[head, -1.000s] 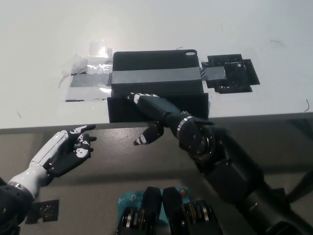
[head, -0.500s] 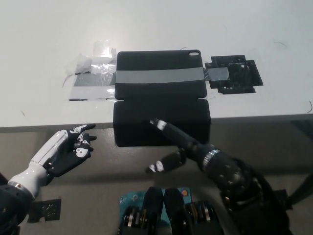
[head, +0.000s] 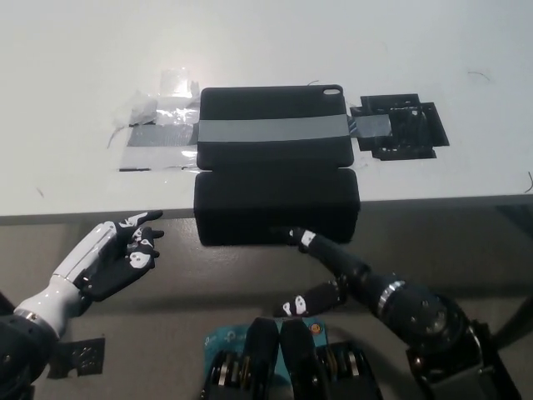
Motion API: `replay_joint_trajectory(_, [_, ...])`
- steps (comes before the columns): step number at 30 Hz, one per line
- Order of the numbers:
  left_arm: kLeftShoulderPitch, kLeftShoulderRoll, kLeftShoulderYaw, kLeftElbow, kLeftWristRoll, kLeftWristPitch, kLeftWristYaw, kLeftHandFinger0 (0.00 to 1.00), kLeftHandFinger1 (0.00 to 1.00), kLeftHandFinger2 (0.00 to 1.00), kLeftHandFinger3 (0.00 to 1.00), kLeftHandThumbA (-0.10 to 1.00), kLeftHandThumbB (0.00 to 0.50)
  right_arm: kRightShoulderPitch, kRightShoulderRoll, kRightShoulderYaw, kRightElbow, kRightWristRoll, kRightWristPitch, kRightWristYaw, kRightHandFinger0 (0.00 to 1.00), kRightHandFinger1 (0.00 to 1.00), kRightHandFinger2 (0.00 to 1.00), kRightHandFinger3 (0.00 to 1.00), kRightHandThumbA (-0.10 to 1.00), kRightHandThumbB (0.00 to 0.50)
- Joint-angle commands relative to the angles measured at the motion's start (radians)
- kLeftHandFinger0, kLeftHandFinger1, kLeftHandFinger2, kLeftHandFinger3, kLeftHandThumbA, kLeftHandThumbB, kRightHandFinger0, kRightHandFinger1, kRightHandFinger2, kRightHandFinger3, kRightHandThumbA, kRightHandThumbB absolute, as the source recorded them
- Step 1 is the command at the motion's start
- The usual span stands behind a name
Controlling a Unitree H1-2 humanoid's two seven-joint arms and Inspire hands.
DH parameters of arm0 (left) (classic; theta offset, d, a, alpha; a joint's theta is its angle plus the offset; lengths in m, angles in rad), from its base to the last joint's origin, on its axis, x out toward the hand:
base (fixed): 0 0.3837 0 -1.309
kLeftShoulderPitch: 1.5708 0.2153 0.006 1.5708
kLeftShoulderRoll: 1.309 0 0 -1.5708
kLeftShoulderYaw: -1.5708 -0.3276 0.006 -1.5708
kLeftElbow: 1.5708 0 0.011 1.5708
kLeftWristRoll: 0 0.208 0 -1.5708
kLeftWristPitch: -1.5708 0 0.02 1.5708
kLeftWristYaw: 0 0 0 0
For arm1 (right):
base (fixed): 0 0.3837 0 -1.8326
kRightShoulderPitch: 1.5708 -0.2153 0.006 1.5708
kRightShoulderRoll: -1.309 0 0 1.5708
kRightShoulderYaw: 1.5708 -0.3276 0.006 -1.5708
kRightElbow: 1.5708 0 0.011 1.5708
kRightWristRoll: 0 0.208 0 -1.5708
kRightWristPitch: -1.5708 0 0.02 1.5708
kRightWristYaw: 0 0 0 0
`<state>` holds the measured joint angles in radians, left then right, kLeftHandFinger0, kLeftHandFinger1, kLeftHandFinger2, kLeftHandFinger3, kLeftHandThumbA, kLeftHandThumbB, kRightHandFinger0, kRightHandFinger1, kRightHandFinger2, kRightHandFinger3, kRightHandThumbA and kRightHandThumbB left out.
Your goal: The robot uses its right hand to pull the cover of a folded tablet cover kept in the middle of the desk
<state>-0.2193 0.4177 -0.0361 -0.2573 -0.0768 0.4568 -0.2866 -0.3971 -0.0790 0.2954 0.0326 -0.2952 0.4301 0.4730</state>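
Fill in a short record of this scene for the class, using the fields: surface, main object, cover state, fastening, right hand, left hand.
surface: white desk
main object: black tablet cover, near the desk's front edge
cover state: front flap unfolded, hanging past the edge
fastening: grey tape strip across the case, more tape on the desk beside it
right hand: black right hand below the flap, open, a fingertip close to the flap's lower edge
left hand: white left hand resting open, below the desk edge
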Motion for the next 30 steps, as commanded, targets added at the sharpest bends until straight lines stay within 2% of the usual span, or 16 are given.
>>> replay_joint_trajectory(1, [-0.007,0.014,0.004,-0.026,-0.001,0.013,-0.004,0.77,0.86,0.97,1.00,1.00,0.076,-0.018,-0.009,-0.055,-0.112,0.092,-0.010,0.000,1.00,1.00,1.00,1.00,0.99,0.135])
replay_joint_trajectory(2, [-0.004,0.014,0.006,-0.026,-0.002,0.013,-0.003,0.77,0.86,0.97,1.00,1.00,0.076,-0.021,-0.008,-0.055,-0.113,0.095,-0.011,0.000,1.00,1.00,1.00,1.00,0.99,0.134])
replay_joint_trajectory(3, [-0.003,0.012,0.007,-0.026,-0.003,0.013,-0.002,0.77,0.86,0.97,1.00,1.00,0.074,-0.023,-0.014,-0.068,-0.163,0.102,0.031,0.005,1.00,1.00,1.00,1.00,1.00,0.180])
replay_joint_trajectory(4, [-0.004,0.012,0.007,-0.024,-0.002,0.013,-0.003,0.77,0.86,0.97,1.00,1.00,0.078,-0.035,-0.027,-0.107,-0.204,0.148,0.036,0.018,0.93,0.87,0.92,1.00,1.00,0.149])
replay_joint_trajectory(5, [0.001,0.010,0.007,-0.024,-0.003,0.013,-0.003,0.77,0.86,0.97,1.00,1.00,0.077,-0.033,-0.029,-0.111,-0.210,0.154,0.039,0.021,0.86,0.84,0.89,1.00,1.00,0.153])
replay_joint_trajectory(7, [0.003,0.010,0.005,-0.019,0.001,0.013,-0.003,0.77,0.86,0.97,1.00,1.00,0.101,-0.040,-0.050,-0.170,-0.262,0.216,0.040,0.040,0.68,0.70,0.78,1.00,1.00,0.158])
replay_joint_trajectory(8, [0.009,0.011,0.003,-0.019,0.003,0.013,-0.004,0.77,0.86,0.97,1.00,1.00,0.101,-0.036,-0.063,-0.192,-0.282,0.244,0.040,0.046,0.65,0.68,0.76,0.98,1.00,0.175])
replay_joint_trajectory(11, [0.012,0.010,0.004,-0.020,0.004,0.013,-0.003,0.76,0.86,0.97,1.00,1.00,0.113,-0.029,-0.097,-0.249,-0.316,0.292,0.020,0.044,0.67,0.67,0.75,0.99,1.00,0.126])
replay_joint_trajectory(12, [0.012,0.010,0.004,-0.018,0.001,0.013,-0.004,0.77,0.86,0.97,1.00,1.00,0.110,-0.024,-0.108,-0.269,-0.326,0.301,0.023,0.036,0.70,0.70,0.79,1.00,1.00,0.119])
replay_joint_trajectory(15, [0.010,0.010,0.002,-0.010,0.000,0.013,-0.005,0.77,0.86,0.97,1.00,1.00,0.111,0.005,-0.146,-0.346,-0.349,0.311,0.014,-0.006,0.77,0.77,0.86,1.00,0.99,0.154])
replay_joint_trajectory(18, [0.011,0.008,0.003,-0.012,-0.001,0.013,-0.004,0.76,0.85,0.96,1.00,1.00,0.111,0.067,-0.133,-0.483,-0.298,0.331,-0.012,-0.099,0.80,0.78,0.87,1.00,0.94,0.127])
replay_joint_trajectory(20, [0.012,0.010,0.001,-0.013,0.003,0.012,-0.007,0.76,0.85,0.96,1.00,1.00,0.115,0.092,-0.148,-0.506,-0.247,0.307,-0.048,-0.112,0.79,0.78,0.89,1.00,0.99,0.096])
replay_joint_trajectory(23, [0.013,0.006,0.008,-0.003,-0.004,0.000,-0.007,0.74,0.84,0.96,1.00,1.00,0.100,0.097,-0.165,-0.514,-0.178,0.285,-0.085,-0.130,0.78,0.80,0.90,1.00,0.99,0.073])
replay_joint_trajectory(27, [0.045,-0.001,0.006,-0.020,0.000,0.004,0.000,0.73,0.84,0.96,1.00,1.00,0.109,0.103,-0.168,-0.496,-0.135,0.273,-0.105,-0.153,0.80,0.83,0.93,1.00,0.98,0.101])
replay_joint_trajectory(29, [0.046,0.001,0.006,-0.022,0.001,0.003,-0.001,0.73,0.84,0.96,1.00,1.00,0.127,0.106,-0.162,-0.476,-0.132,0.263,-0.108,-0.160,0.81,0.85,0.95,1.00,0.95,0.074])
replay_joint_trajectory(30, [0.045,0.000,0.007,-0.019,-0.002,0.003,-0.002,0.73,0.84,0.96,1.00,1.00,0.111,0.116,-0.164,-0.458,-0.145,0.252,-0.108,-0.158,0.83,0.87,0.96,1.00,0.92,0.074])
